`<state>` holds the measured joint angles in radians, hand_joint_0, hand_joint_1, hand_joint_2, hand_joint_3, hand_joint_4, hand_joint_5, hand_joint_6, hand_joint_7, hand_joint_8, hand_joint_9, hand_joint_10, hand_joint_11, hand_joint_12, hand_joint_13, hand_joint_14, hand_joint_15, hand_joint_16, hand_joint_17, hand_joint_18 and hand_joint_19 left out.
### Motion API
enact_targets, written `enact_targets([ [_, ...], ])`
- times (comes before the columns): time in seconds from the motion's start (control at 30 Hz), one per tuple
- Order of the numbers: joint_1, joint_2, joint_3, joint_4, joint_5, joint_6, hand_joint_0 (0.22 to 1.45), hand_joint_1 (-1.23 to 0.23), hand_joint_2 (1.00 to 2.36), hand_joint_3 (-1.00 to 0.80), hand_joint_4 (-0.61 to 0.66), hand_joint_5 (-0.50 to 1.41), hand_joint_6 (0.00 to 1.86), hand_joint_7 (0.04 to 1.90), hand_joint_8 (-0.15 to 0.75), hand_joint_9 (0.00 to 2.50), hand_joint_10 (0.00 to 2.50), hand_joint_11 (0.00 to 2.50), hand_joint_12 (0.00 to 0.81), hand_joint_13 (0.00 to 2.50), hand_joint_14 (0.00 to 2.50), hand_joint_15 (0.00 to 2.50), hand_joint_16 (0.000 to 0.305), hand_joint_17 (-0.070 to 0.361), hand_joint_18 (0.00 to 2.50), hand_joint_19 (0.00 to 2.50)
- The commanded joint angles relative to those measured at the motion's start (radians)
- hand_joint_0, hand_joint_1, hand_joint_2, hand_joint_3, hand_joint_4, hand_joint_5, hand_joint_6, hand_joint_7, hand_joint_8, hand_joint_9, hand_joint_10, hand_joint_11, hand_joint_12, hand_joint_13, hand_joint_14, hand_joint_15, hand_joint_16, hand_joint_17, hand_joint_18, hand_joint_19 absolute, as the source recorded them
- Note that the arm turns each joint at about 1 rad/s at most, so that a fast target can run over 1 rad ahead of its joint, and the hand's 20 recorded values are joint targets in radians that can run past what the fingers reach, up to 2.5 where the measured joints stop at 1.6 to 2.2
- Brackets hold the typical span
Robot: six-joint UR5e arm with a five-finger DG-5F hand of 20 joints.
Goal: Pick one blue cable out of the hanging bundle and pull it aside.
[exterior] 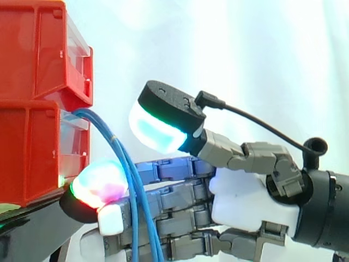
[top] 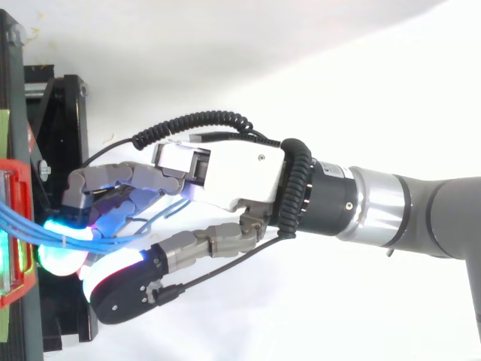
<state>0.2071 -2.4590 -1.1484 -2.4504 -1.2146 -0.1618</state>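
Okay, side view first. The red bins (exterior: 32,158) are stacked at the left on the black stand (exterior: 32,226), with the white curtain (exterior: 245,54) behind. The blue cables (exterior: 98,121) come out of the gap between the upper and lower bin at the bins' front edge. They arc away from the bins, then hang down as a loose bundle just off the front.

The hand (exterior: 245,202) reaches in from the side away from the bins, and its fingers (exterior: 174,199) are stretched almost straight toward them, stacked side by side. I see the glowing fingertips (exterior: 98,183) right at the lower bin's front, just above the stand. The cables drop across the fingers on the camera side. The thumb (exterior: 161,131) is spread well above the fingers with its pad glowing white-cyan, apart from the cables.

Top view next. The bins' red rim (top: 16,188) sits at the left edge, and the cables (top: 22,218) fan out from it toward the hand (top: 240,177). The fingers (top: 120,180) point at the bins, extended and close together, and the thumb (top: 203,244) is splayed off to one side. Blue strands run along and among the fingers. I can't tell which strand lies over or under which finger. The arm (top: 421,218) trails off on the side far from the bins.
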Motion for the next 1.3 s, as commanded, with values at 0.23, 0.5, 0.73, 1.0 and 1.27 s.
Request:
enact_targets([
  [0.23, -0.003, 0.025, 0.007, -0.096, -0.005, 0.027, 0.60, -0.57, 1.01, -0.41, 0.27, -0.06, 0.58, 1.25, 0.332, 0.83, 0.01, 0.56, 0.346, 0.68, 0.01, 0.39, 0.049, 0.111, 0.61, 0.35],
  [0.5, -0.011, 0.026, 0.018, -0.099, -0.003, 0.073, 0.59, -0.60, 1.01, -0.41, 0.23, -0.06, 0.61, 1.21, 0.318, 0.89, 0.01, 0.62, 0.345, 0.69, 0.01, 0.39, 0.049, 0.110, 0.62, 0.36],
  [0.73, -0.017, 0.032, 0.039, -0.150, -0.005, 0.090, 0.59, -0.67, 1.01, -0.34, 0.20, -0.06, 0.65, 1.24, 0.322, 0.92, 0.02, 0.65, 0.347, 0.69, 0.01, 0.41, 0.049, 0.109, 0.63, 0.39],
  [1.0, -0.018, 0.043, 0.068, -0.217, -0.005, 0.090, 0.57, -0.76, 1.02, -0.21, 0.21, -0.15, 0.87, 1.11, 0.329, 0.88, 0.01, 0.74, 0.356, 0.69, 0.02, 0.42, 0.050, 0.113, 0.67, 0.39],
  [1.27, -0.020, 0.055, 0.090, -0.283, -0.005, 0.090, 0.62, -0.81, 1.00, -0.50, 0.20, -0.15, 0.90, 1.07, 0.311, 0.88, 0.02, 0.75, 0.345, 0.71, 0.01, 0.42, 0.049, 0.110, 0.72, 0.38],
])
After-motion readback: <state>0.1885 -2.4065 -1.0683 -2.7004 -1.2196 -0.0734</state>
